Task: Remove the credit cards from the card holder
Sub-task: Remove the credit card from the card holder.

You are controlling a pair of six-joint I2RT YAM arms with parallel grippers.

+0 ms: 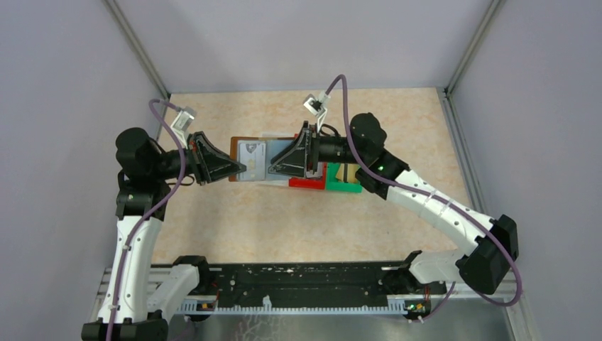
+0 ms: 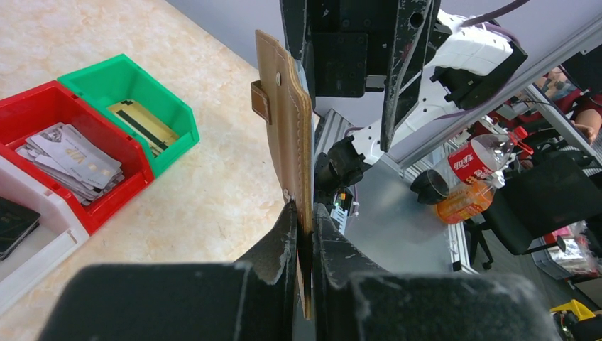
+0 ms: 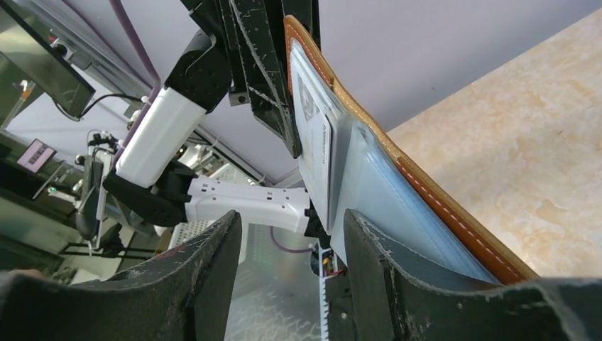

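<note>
Left of the holder (image 2: pixel 287 121): my left pincer (image 2: pixel 304 234), pressed tight on one edge, keeping it open and clear of the table.

In the holder: at least one pale card (image 3: pixel 314 135) in a clear sleeve (image 3: pixel 376 199). Work unfinished.

Right of the holder: my right pincer (image 3: pixel 291 234), spread, fingers flanking the card's edge, gripping nothing.

Further right, below:
- white bin (image 2: pixel 35 249), black card (image 2: pixel 11 220)
- red bin (image 2: pixel 106 206), silvery cards (image 2: pixel 71 160)
- green bin (image 2: pixel 177 142), gold card (image 2: pixel 142 121)

Part done, I judge.

Room: open air around the holder. The sleeve edge sits close to my right finger, and the bins lie well beneath.
</note>
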